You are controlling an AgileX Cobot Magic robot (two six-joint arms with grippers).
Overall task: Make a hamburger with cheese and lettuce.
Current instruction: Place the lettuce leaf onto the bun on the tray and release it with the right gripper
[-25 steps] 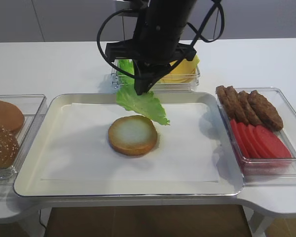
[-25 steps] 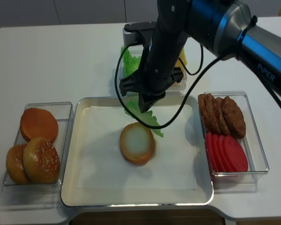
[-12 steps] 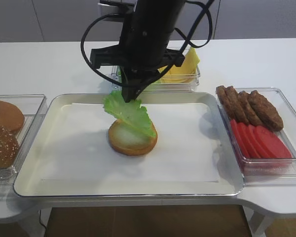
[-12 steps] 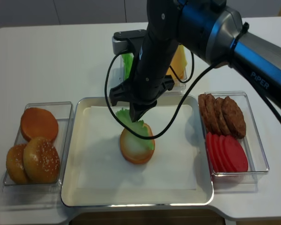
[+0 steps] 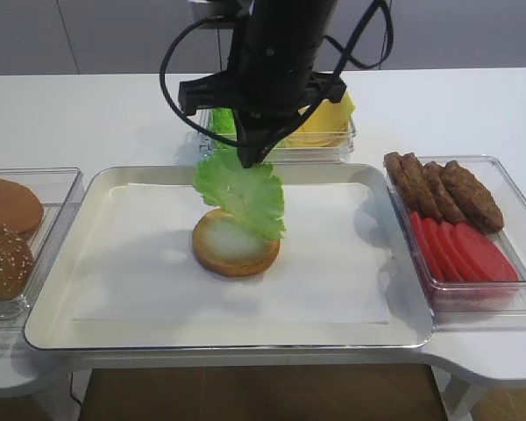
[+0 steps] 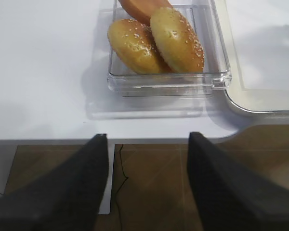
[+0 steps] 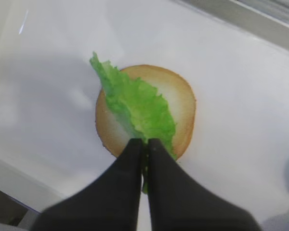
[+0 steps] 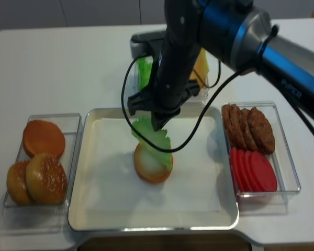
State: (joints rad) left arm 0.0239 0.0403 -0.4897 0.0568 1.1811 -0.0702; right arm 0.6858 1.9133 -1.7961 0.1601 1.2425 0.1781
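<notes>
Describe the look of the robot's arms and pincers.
The right arm is glossy blue with white lettering on the forearm, a black wrist with looping black cables. The right pincer has slim matte black fingers; the left pincer has broad matte black ones.

Both exterior views look down on the tray (image 5: 61, 263): one low from the front, one steeper. Right wrist looks close down; left wrist at worktop (image 6: 43, 57) edge.
</notes>
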